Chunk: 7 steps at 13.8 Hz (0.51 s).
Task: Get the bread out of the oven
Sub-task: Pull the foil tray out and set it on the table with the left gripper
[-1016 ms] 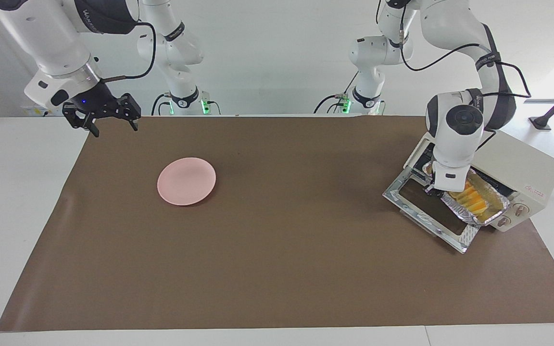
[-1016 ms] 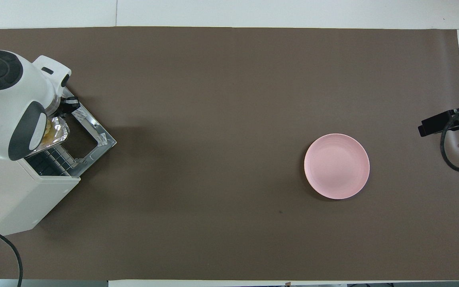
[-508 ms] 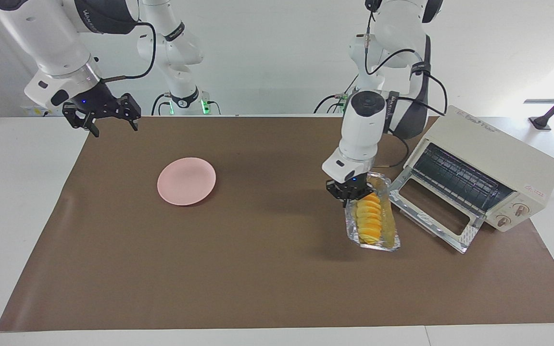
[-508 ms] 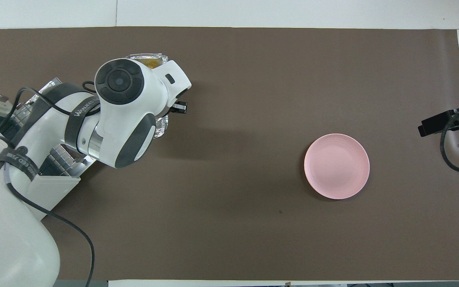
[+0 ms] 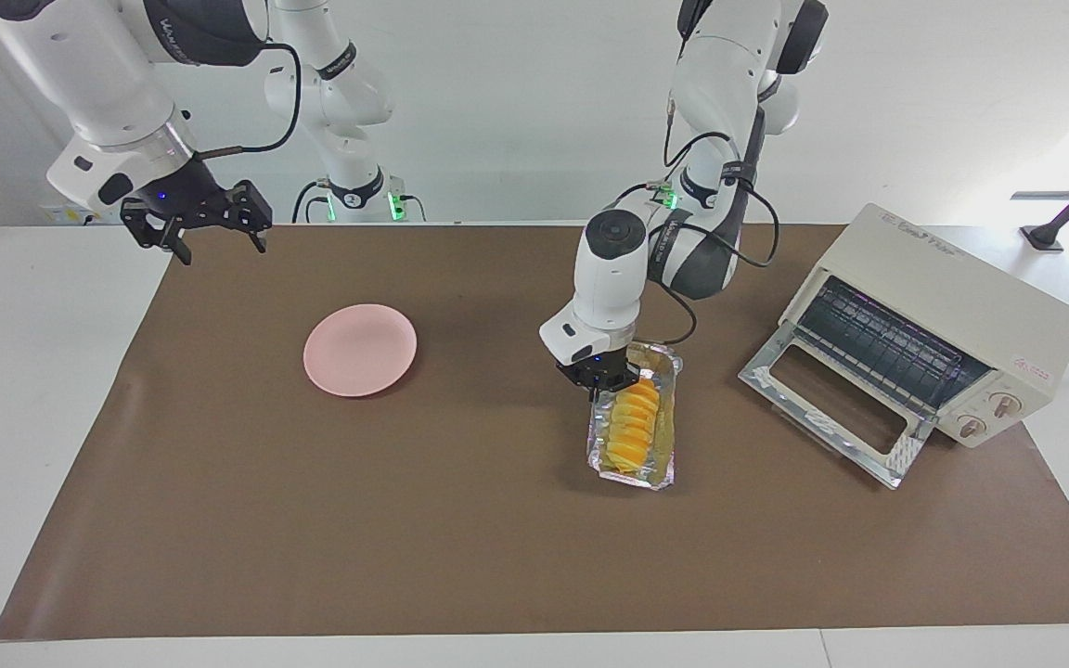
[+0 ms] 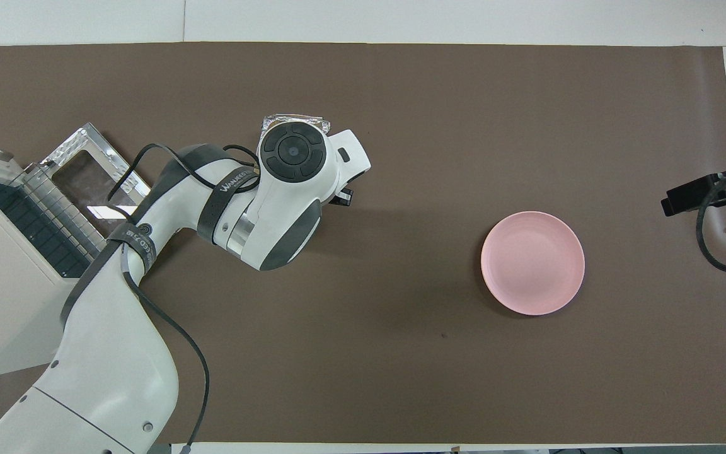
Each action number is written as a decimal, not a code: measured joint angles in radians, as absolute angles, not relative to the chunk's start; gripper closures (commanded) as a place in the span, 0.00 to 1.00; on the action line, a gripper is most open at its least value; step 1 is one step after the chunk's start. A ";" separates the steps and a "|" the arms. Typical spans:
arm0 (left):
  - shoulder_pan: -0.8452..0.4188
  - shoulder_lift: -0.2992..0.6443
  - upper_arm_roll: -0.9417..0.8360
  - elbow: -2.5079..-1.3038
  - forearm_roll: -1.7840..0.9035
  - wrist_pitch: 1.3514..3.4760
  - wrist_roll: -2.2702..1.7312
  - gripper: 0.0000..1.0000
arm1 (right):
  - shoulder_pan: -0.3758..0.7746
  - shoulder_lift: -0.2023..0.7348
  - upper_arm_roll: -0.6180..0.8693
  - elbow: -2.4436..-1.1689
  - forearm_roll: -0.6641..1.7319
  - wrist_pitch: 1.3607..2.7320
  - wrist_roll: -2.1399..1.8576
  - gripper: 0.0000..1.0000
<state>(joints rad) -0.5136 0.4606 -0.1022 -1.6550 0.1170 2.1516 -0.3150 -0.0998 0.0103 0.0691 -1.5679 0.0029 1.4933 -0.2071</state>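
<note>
Carrying the foil tray [image 5: 634,429] clear of the oven [image 5: 924,325], the left gripper [image 5: 601,378] is clamping its rim, keeping the bread [image 5: 635,427] level, while the right gripper [image 5: 205,223] is waiting spread apart.

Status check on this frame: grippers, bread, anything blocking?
Left gripper shut on foil tray holding bread, outside open oven. Right gripper open, waiting. No obstruction.

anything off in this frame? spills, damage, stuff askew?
Nothing spilled or damaged. The oven sits skewed at the left arm's end, door down, rack bare. The bread lies in the foil tray held by the left end effector.
</note>
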 measured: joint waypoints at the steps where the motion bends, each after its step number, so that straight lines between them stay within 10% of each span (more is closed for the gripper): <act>1: -0.514 0.464 -0.100 -1.661 0.117 2.151 -0.315 0.81 | -0.100 0.010 0.069 -1.568 0.003 1.493 -0.207 0.00; 3: -0.513 0.464 -0.094 -1.673 0.117 2.149 -0.315 0.00 | -0.100 0.010 0.069 -1.568 0.003 1.493 -0.207 0.00; 7: -0.486 0.447 -0.072 -1.663 0.117 2.144 -0.324 0.00 | -0.100 0.010 0.069 -1.568 0.003 1.493 -0.207 0.00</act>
